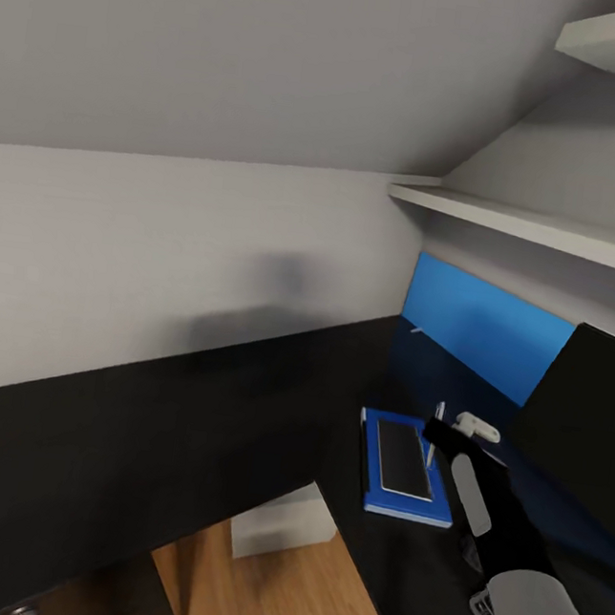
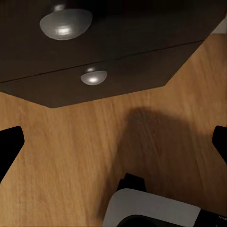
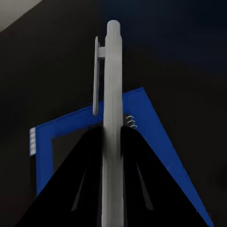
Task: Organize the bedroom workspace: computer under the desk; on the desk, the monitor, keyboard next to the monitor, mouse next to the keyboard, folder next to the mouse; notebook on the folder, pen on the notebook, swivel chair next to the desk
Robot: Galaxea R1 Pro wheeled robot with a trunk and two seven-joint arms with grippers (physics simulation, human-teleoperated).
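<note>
A black L-shaped worktop [image 1: 189, 408] meets grey walls under white shelves [image 1: 539, 225]. My right hand [image 1: 438, 437] reaches over it, clamped on the upright pen [image 3: 112, 118], above what looks like the notebook [image 1: 403, 457] lying on the blue folder [image 1: 376, 494]. My left hand [image 2: 113, 146] hangs open above wooden floor [image 2: 71, 156].

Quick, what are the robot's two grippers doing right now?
Left gripper: open, empty, above the wooden floor.
Right gripper: shut on the pen.
</note>
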